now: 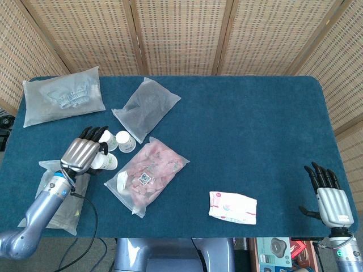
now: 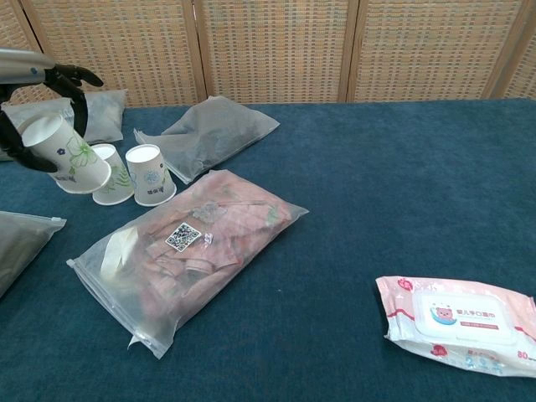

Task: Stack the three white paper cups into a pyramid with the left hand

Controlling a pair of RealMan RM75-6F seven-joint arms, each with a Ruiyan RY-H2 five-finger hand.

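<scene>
Left hand (image 2: 38,105): grips the third cup (image 2: 65,153), tilted, lifted above the far-left base cups (image 2: 149,174).
Right hand (image 1: 330,195): spread, apparently idle, near right.
Risk: a tilted descent may topple the base.

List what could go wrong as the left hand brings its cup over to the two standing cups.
1. The left hand holds the third cup tilted, not level; released like this, it may roll off instead of seating.
2. That cup hangs very near the two upside-down cups; a low approach could knock one over.
3. The pink bag lies right beside the pair, so a toppled cup could roll onto it.
</scene>
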